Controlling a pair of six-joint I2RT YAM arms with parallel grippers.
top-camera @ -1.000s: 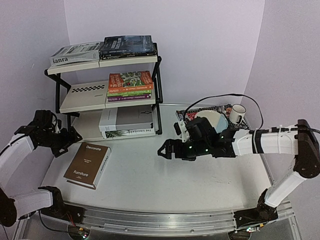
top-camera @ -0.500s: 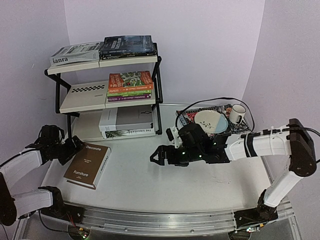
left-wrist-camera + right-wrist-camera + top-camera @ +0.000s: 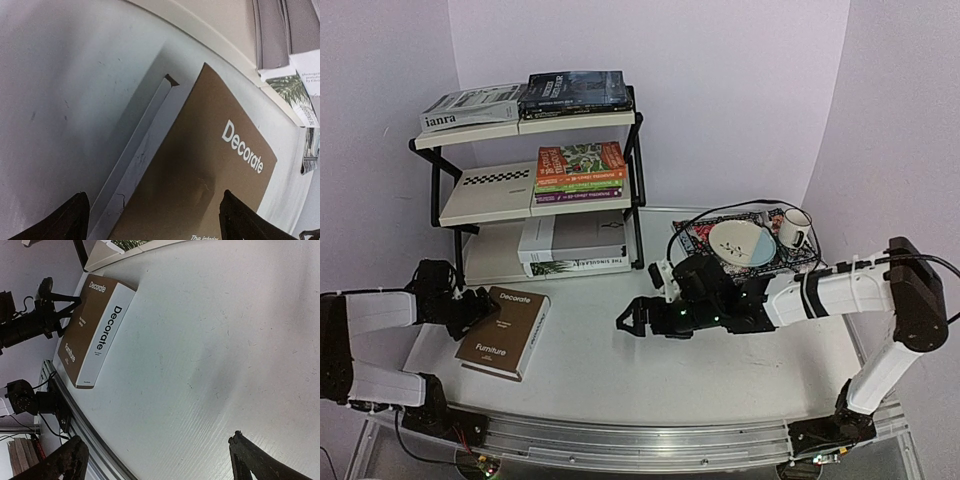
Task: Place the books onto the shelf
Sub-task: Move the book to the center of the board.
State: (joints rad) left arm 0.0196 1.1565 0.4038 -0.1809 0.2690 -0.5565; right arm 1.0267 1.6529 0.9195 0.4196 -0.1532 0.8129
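Note:
A brown book (image 3: 502,330) titled "Decorate" lies flat on the table, left of centre, in front of the shelf (image 3: 485,190). My left gripper (image 3: 470,308) is open at the book's left long edge. In the left wrist view the gripper (image 3: 155,222) straddles that edge, one finger over the brown cover (image 3: 210,170) and the other beyond the white page edge. My right gripper (image 3: 630,318) hangs open over bare table to the right of the book (image 3: 95,335), holding nothing. Other books fill the shelf: a grey one (image 3: 470,108) and dark ones (image 3: 575,92) on top, an orange, green and purple stack (image 3: 580,172) in the middle, white ones (image 3: 575,245) below.
At the back right a patterned placemat (image 3: 692,235) carries a plate (image 3: 740,243) and a white mug (image 3: 795,228), with a black cable looping over them. A metal rail (image 3: 650,440) runs along the table's near edge. Lilac walls close in on the left, back and right.
My left gripper has swung right and down to the brown book's left edge, and the book has shifted slightly right. My right gripper has moved left, toward the book.

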